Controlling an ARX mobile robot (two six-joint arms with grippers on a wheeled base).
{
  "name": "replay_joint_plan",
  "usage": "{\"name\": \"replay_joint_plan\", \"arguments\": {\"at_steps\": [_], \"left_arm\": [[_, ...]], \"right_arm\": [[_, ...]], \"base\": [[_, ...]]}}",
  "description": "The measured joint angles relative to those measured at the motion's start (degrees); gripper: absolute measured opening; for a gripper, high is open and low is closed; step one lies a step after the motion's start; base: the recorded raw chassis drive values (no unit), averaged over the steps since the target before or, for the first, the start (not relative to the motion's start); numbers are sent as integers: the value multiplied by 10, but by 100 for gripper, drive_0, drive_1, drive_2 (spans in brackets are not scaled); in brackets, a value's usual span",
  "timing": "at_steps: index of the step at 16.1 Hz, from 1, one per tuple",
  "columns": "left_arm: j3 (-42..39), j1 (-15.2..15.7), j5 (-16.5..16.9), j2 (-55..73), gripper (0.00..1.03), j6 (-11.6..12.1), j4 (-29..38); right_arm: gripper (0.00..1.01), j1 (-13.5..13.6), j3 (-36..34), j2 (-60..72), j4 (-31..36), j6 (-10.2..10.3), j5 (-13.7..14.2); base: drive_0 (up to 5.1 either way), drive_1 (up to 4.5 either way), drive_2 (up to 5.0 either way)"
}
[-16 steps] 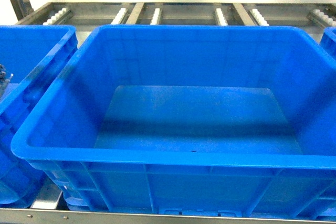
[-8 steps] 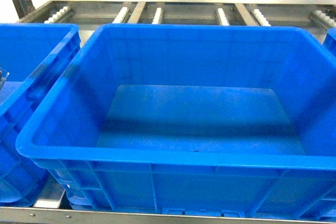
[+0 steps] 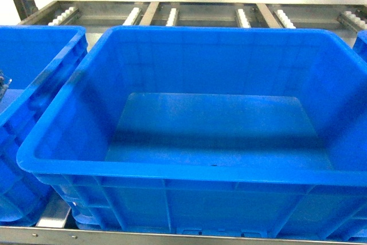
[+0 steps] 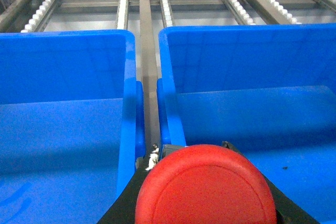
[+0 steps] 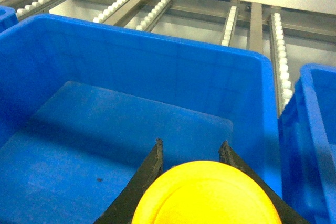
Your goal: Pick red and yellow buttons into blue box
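You have both buttons gripped: the left claw holds the red button, the right claw the yellow button. Both hang above the blue box, still bare inside; both drops remain.

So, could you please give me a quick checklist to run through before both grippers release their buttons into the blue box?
1. Left gripper holds the red button: ok.
2. Right gripper holds the yellow button: ok.
3. Blue box floor bare: ok.
4. Yellow button over the box's inside: ok.
5. Red button past the box's left wall: cannot tell; it sits near the rim.
6. Drop height: cannot tell.
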Motion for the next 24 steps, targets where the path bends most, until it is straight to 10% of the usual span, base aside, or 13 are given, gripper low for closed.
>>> {"name": "replay_joint_plan", "arguments": {"at_steps": [8,13,20,24], "left_arm": [[0,0,0,0,29,0,0],[0,0,0,0,29,0,0],[0,0,0,0,29,0,0],[0,0,0,0,29,0,0]], "right_arm": [[28,50,291,358,-125,-92,-94],[28,72,320,408,-189,-163,-116],[99,15,308,356,-158,-159,-109],[98,-71,215,186,-132,-118,-123]], "base": [[0,0,0],[0,0,0],[0,0,0],[0,0,0]]}}
